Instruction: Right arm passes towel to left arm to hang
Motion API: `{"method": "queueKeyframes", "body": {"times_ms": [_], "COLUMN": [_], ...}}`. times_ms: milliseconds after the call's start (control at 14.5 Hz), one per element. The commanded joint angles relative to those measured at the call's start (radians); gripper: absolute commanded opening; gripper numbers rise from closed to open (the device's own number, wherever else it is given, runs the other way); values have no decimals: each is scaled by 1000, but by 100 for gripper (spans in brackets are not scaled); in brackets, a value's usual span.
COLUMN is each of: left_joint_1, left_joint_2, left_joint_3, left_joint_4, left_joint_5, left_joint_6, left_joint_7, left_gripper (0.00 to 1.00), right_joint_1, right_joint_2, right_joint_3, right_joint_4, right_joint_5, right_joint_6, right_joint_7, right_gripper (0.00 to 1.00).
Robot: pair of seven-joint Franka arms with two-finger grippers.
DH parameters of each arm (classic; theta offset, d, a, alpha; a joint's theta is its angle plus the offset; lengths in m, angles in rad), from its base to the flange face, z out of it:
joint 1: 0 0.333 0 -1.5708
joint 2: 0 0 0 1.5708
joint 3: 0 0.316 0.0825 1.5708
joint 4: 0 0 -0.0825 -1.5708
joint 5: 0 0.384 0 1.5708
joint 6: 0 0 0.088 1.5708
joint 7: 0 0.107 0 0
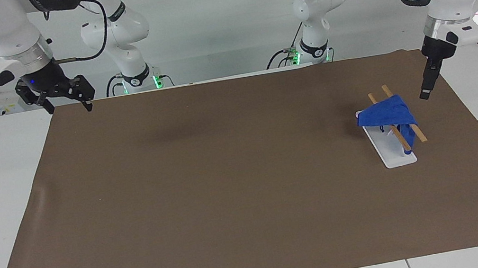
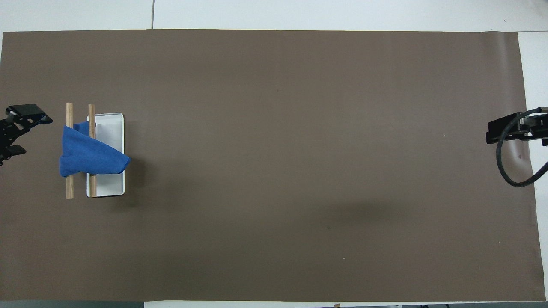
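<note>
The towel point(image 1: 384, 114) is draped over the two wooden rails of a small rack point(image 1: 403, 126), which stands on a white tray point(image 1: 391, 155) at the left arm's end of the brown mat point(image 1: 227, 179). One part of the cloth is spread across both rails and hangs over the tray; a narrower fold is seen dropping between the rails toward the tray's surface. In the overhead view the towel point(image 2: 87, 155) is seen covering the middle of the rails, both ends of each rail point(image 2: 69, 149) being left bare, and its pointed corner lies over the tray point(image 2: 109, 188).

The left gripper point(image 1: 426, 87) is held in the air just beside the rack, toward the left arm's end of the table, and is not touching the towel. Nothing is held by it. In the overhead view its fingers point(image 2: 30, 112) are seen spread apart — one black fingertip is pointed toward the rack, the other set well away from it.

The right gripper point(image 1: 66, 101) is held over the mat's edge at the right arm's end of the table, well apart from the rack, where the right arm waits. Its fingers are spread apart and empty — a small blue light is shown on its body.
</note>
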Motion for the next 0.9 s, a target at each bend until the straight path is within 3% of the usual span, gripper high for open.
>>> {"method": "queueKeyframes", "body": {"times_ms": [0,207,621,828], "left_joint_1": [-83,-146,-230,-236], "left_joint_2": [76,144,190,176], "left_joint_3": [9,9,9,10], "left_joint_4": [149,312,498,495], "left_joint_5": [16,19,34,36], "left_joint_6": [-120,-299,-552,-612], "left_joint_7": [101,205,326,368], "left_gripper": [100,100,100,100], "right_joint_1": [-4,-4,-6,-6], "right_joint_2": [9,9,9,9], "right_joint_3": [-1,-4,-4,-5], "right_joint_4": [20,17,17,17], "right_joint_5": [-3,4,4,4], "right_joint_6": [-12,-12,-9,-12], "right_joint_7": [-25,-25,-25,-25], "right_gripper": [100,100,100,100]}}
